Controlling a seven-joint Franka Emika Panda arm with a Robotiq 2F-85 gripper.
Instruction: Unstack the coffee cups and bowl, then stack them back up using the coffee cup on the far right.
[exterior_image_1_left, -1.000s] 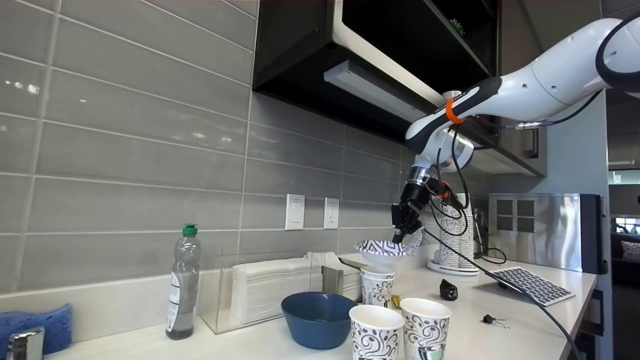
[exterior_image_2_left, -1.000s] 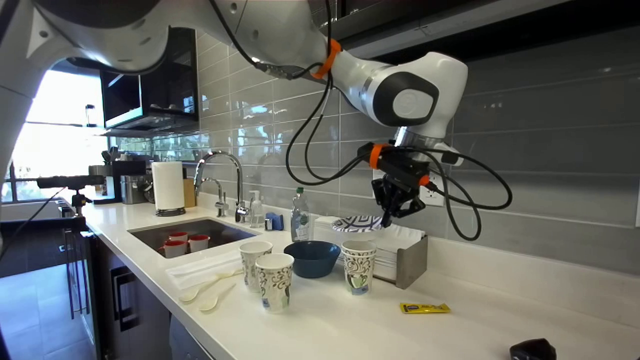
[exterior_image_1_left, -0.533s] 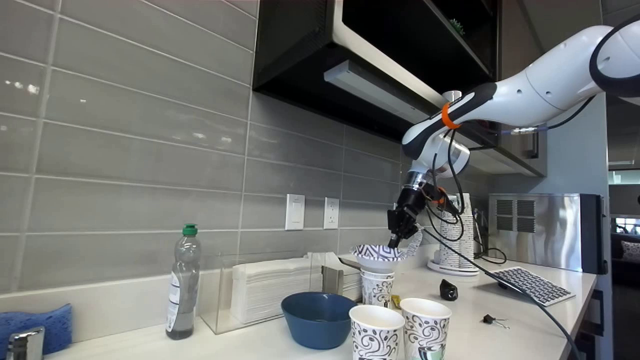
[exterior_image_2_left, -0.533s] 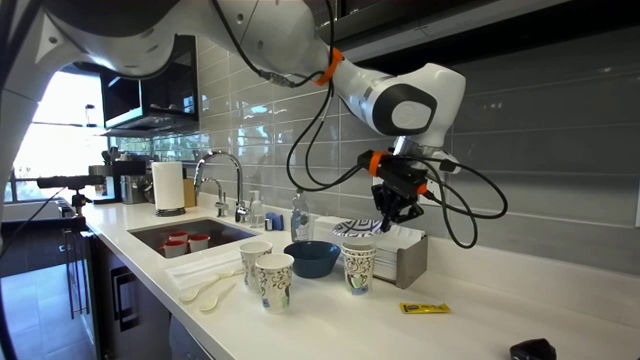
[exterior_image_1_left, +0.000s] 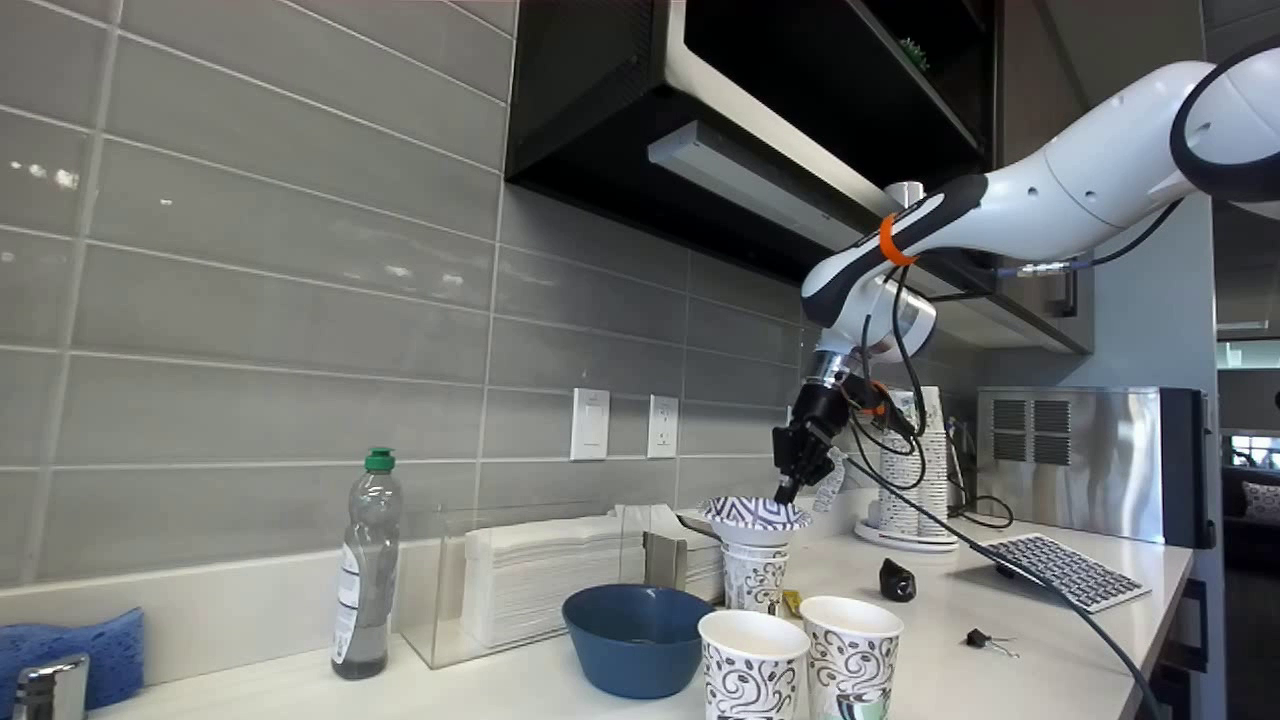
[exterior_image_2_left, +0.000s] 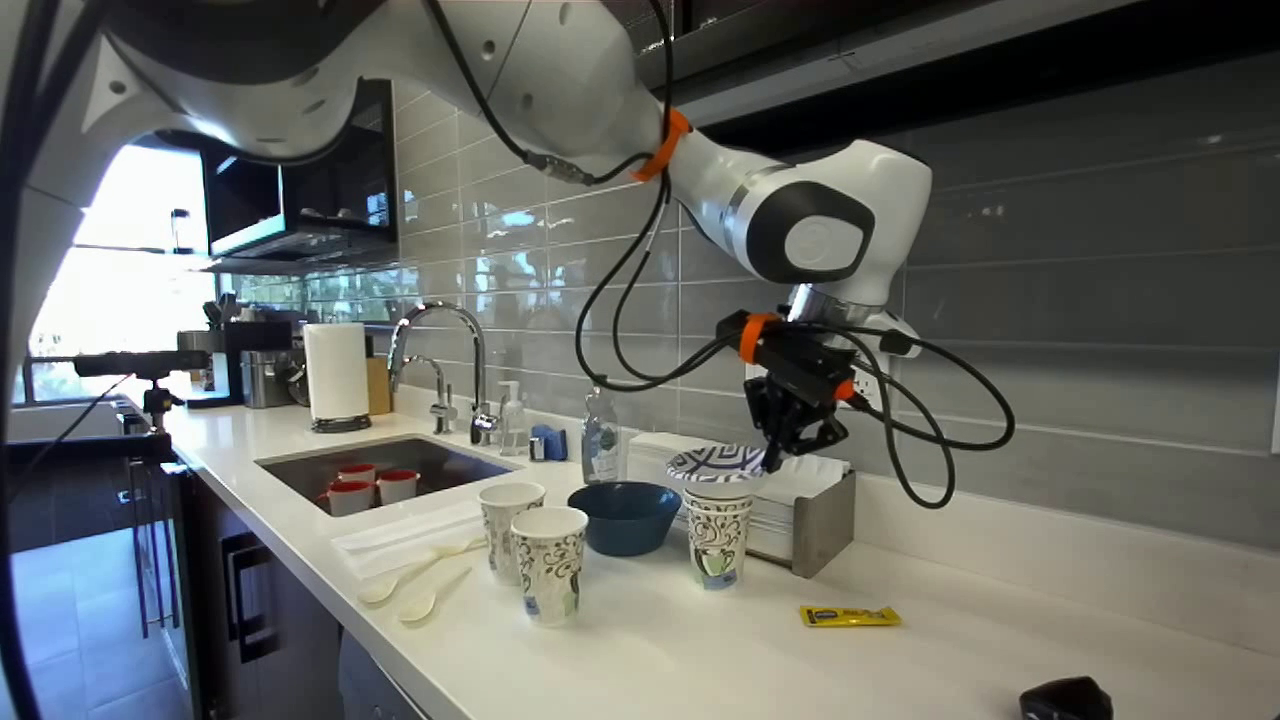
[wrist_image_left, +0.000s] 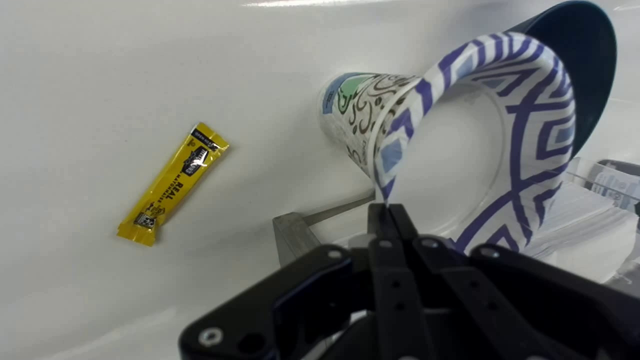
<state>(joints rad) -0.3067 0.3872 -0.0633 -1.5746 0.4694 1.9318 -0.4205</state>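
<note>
Patterned paper bowl (wrist_image_left: 475, 145) sits lower than a second ago — we now see it right over the top rim of the stacked coffee cups (exterior_image_2_left: 718, 545), toward the back edge of the counter (exterior_image_2_left: 700, 660). So we're probably on the restack, placement nearly done, though we can't tell if it's touching yet. Fingers (wrist_image_left: 379, 222) are clenched together, pinching the bowl's rim — no release.

On ctr (exterior_image_2_left: 740, 660): blue bowl (exterior_image_2_left: 625, 522); 2 cups (exterior_image_2_left: 550, 572); cup stk (exterior_image_2_left: 717, 548); mayo pkt (wrist_image_left: 173, 185)
</note>
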